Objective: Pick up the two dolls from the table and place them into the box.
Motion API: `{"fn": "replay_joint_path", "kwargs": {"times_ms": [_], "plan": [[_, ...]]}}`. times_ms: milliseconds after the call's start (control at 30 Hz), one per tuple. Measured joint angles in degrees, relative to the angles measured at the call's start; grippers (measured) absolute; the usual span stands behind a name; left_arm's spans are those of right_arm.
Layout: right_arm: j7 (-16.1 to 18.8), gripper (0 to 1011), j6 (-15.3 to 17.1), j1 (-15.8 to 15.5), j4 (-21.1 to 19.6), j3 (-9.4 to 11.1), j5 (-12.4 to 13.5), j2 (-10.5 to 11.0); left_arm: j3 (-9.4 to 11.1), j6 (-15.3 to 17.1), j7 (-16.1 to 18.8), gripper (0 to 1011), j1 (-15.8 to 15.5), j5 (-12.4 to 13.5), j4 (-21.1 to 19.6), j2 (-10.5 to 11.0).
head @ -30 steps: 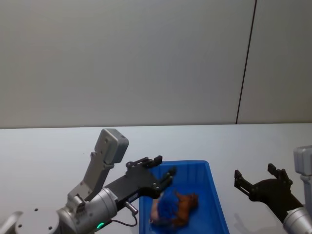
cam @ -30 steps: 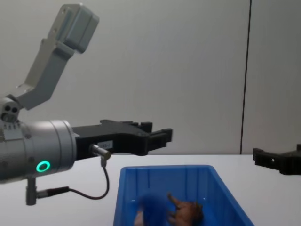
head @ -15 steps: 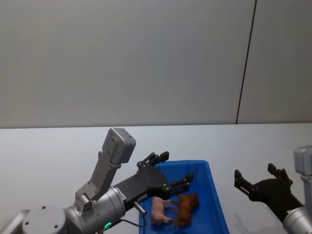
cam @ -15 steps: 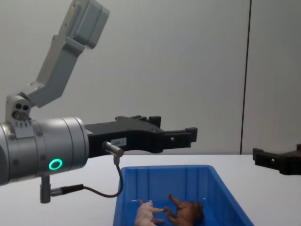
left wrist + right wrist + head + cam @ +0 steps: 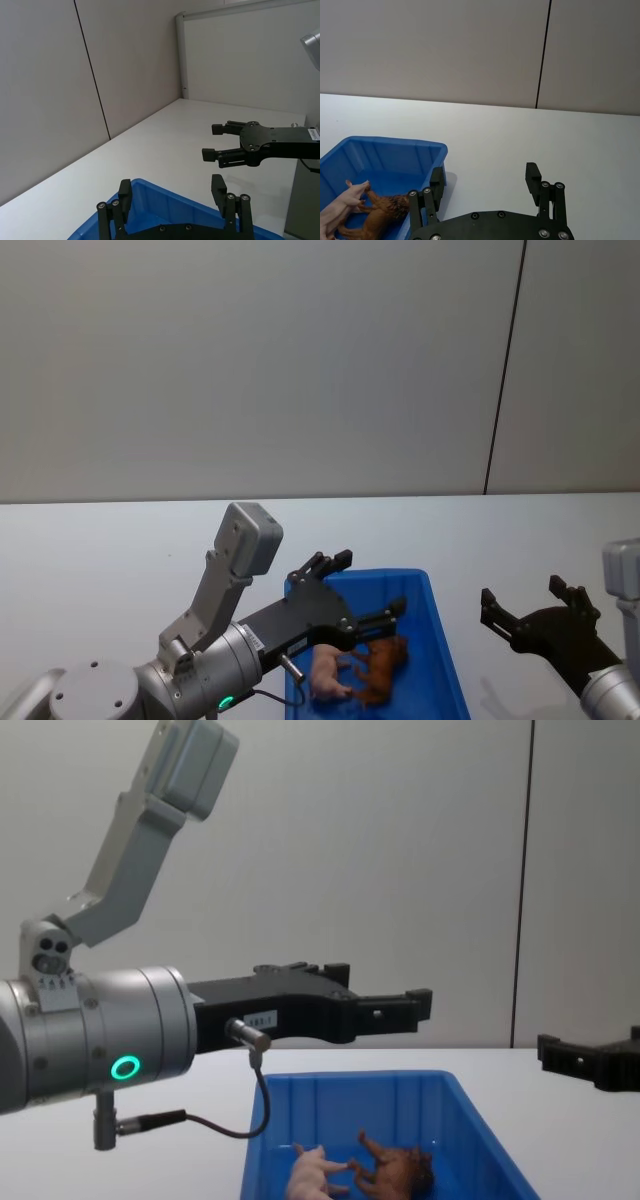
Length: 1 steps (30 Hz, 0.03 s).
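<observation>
- Both dolls lie inside the box, side by side and touching: the pink doll on the robot's left, the brown doll on its right. This appears to be the end state the task asks for.
- The left pincer hangs released above the box, its fingers spread and holding nothing; the dolls lie just below it, apart from it.
- The right pincer is also released and empty. It hovers over the white surface, beside the box on the right, probably idle.
</observation>
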Motion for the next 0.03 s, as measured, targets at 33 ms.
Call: {"fn": "replay_joint_path", "kwargs": {"times_ms": [33], "plan": [[0.00,1001,0.00,0.00,0.00,0.00,0.00,0.00,0.01,-0.02,-0.05,1002,-0.01,-0.01,0.02,-0.02]]}}
